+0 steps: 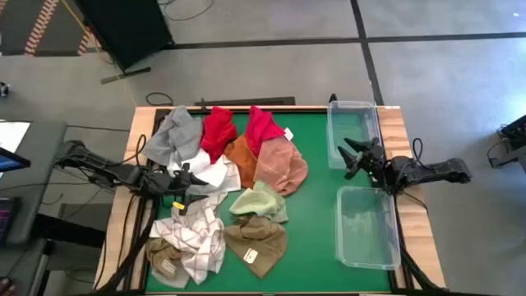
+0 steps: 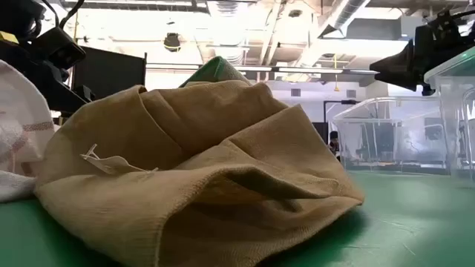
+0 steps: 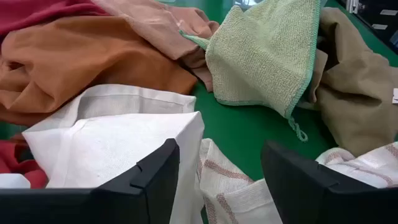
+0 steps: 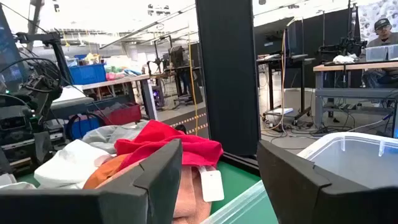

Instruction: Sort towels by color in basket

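Observation:
The towels lie in a heap on the green table: grey (image 1: 177, 131), two red (image 1: 218, 131), orange (image 1: 241, 156), pink (image 1: 281, 164), white (image 1: 215, 173), pale green (image 1: 259, 201), tan-brown (image 1: 256, 240) and white-checked (image 1: 193, 242). My left gripper (image 1: 185, 177) is open over the white towel (image 3: 118, 143), near the checked one (image 3: 230, 186), with nothing between its fingers (image 3: 221, 180). My right gripper (image 1: 353, 156) is open and raised between two clear bins, facing the heap; a red towel (image 4: 168, 144) and a tagged pink one (image 4: 193, 186) show past its fingers.
Two clear plastic bins stand along the table's right side, one far (image 1: 353, 131) and one near (image 1: 367, 226). Bare green table (image 1: 316, 222) lies between the heap and the bins. In the low view the tan-brown towel (image 2: 193, 170) fills the foreground.

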